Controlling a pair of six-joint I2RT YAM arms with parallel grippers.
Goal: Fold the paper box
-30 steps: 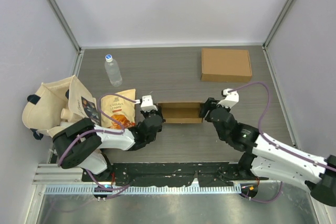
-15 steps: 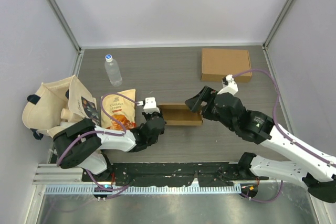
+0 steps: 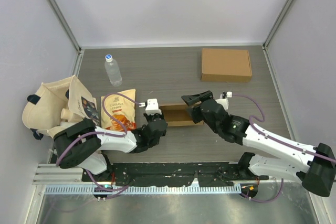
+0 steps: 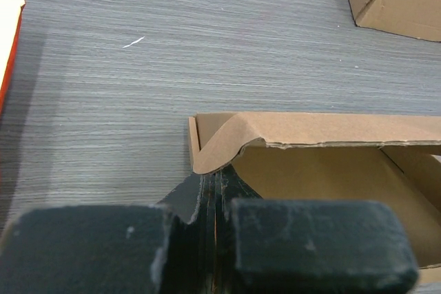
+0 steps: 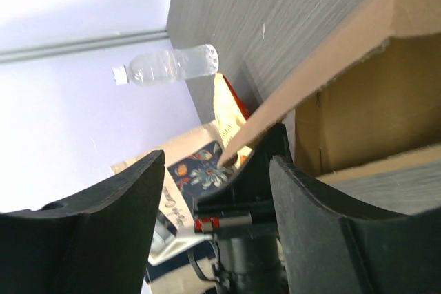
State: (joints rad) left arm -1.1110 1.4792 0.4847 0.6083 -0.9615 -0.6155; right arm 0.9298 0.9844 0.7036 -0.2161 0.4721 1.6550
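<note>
The open brown paper box (image 3: 177, 115) lies at the table's middle, its walls partly raised. My left gripper (image 3: 156, 121) is shut on the box's left end flap. In the left wrist view the fingers (image 4: 303, 239) are pressed together under the curled flap (image 4: 220, 141), with a thin cardboard edge between them. My right gripper (image 3: 191, 99) hovers over the box's back right part, open and empty, pointing left. In the right wrist view its jaws (image 5: 220, 163) stand wide apart, with the box's wall (image 5: 358, 101) at the right.
A second, closed cardboard box (image 3: 226, 64) sits at the back right. A water bottle (image 3: 112, 70) stands at the back left. A snack bag (image 3: 119, 109) and a cloth tote bag (image 3: 50, 106) are on the left, close to my left arm.
My right gripper has left the box's right end, risen and swung left over the box with its jaws open. My left gripper has shifted slightly right, still gripping the flap.
</note>
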